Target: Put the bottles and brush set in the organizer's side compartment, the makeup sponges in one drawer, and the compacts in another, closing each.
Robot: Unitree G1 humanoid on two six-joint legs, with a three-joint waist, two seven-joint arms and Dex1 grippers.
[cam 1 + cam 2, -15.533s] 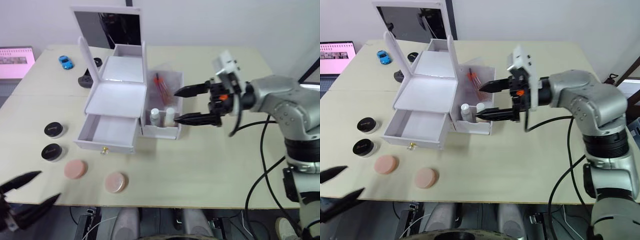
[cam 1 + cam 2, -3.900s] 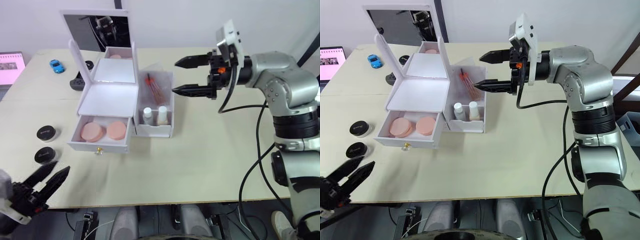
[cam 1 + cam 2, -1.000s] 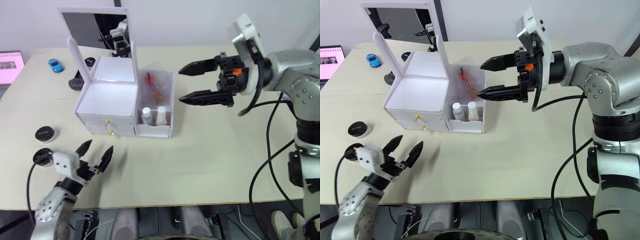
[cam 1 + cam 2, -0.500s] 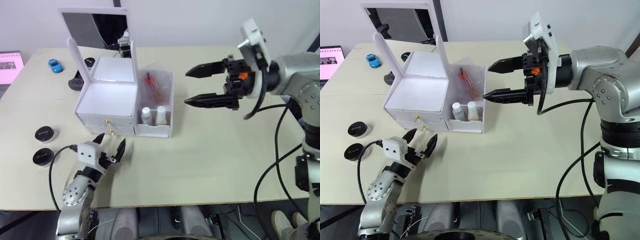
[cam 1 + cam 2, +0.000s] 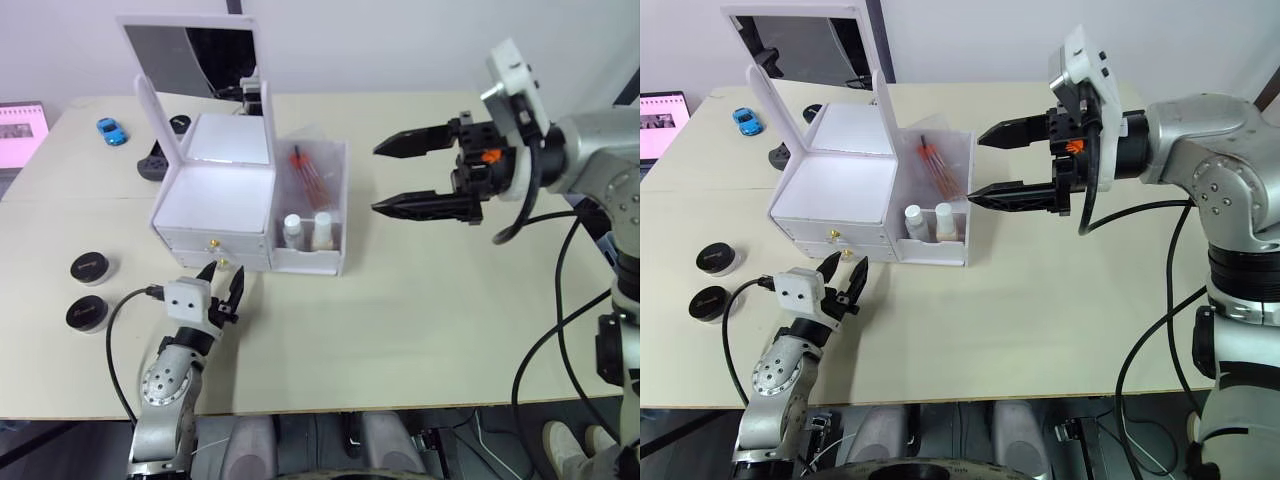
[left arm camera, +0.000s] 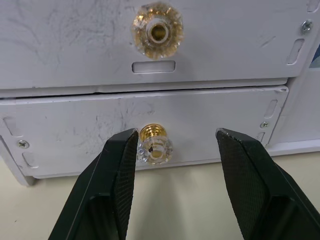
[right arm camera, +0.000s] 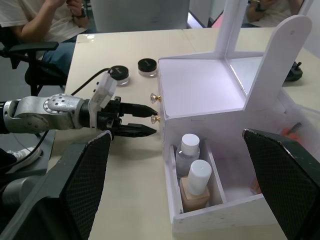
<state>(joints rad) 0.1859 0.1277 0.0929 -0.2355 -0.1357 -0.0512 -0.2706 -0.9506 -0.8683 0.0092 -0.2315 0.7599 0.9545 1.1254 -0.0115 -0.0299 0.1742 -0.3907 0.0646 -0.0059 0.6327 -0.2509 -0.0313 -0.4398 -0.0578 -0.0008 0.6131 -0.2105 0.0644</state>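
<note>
At organizer front, left gripper (image 6: 170,150) released, straddling lower drawer knob (image 6: 155,146); centre, clench on knob, pull straight. Right gripper (image 5: 392,178) released, idle.

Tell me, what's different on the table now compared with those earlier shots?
The two makeup sponges left the table and went into a drawer, and that drawer has been shut. The left end effector came up from the table edge and now brackets the lower drawer knob, open. The bottles, brush set and two compacts stayed put; the right end effector remains open.
</note>
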